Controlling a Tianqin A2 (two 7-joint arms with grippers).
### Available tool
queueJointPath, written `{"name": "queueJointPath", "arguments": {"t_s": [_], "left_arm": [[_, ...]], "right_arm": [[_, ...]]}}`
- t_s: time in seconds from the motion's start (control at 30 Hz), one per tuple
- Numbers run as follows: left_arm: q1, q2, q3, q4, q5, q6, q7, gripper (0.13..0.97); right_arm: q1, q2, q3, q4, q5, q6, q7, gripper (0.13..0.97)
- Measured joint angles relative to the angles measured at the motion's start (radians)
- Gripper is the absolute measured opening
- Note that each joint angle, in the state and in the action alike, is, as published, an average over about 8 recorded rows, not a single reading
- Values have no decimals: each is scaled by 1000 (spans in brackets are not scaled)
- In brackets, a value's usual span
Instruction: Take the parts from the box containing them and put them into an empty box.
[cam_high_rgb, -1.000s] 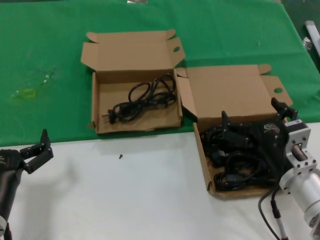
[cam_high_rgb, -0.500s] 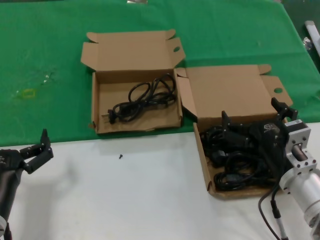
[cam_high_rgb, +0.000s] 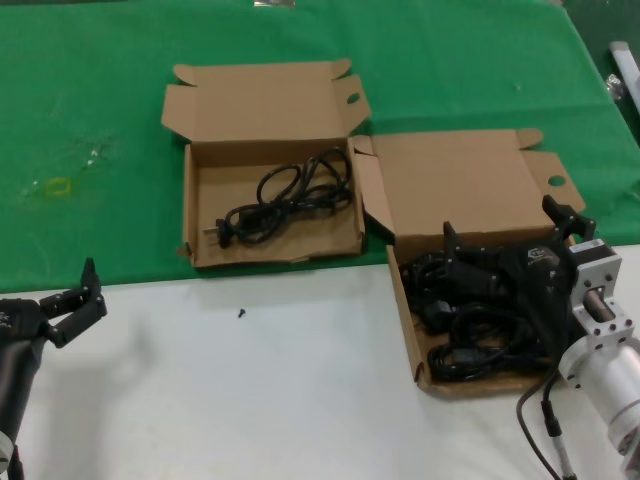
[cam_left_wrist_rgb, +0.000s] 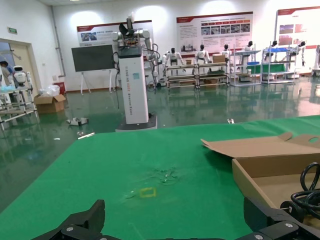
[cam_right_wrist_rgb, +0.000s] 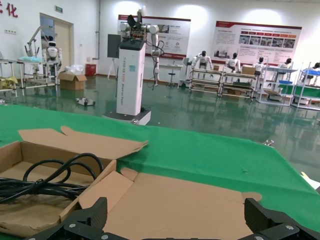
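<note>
Head view shows our right claw (cam_high_rgb: 510, 232) spread wide, low over the box containing them (cam_high_rgb: 470, 378), which lies at the right on the counter (cam_high_rgb: 250, 400) with tangled black cables (cam_high_rgb: 470, 330) inside. Our left claw (cam_high_rgb: 70, 300) hangs open over the counter's left edge. Well apart on the green cloth (cam_high_rgb: 90, 100), the other box (cam_high_rgb: 200, 170) holds one coiled cable (cam_high_rgb: 290, 195)

My right gripper (cam_high_rgb: 512, 243) is black with angular fingers; behind the jaws sit a ribbed silver wrist and a trailing black cable. My left gripper (cam_high_rgb: 70, 300) is black too, on a dark arm.
</note>
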Motion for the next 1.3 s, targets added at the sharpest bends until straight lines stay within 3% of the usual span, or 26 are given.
{"name": "queueJointPath", "arguments": {"t_s": [1.3], "left_arm": [[0, 0, 0, 0, 0, 0, 0, 966]], "right_arm": [[0, 0, 0, 0, 0, 0, 0, 966]]}}
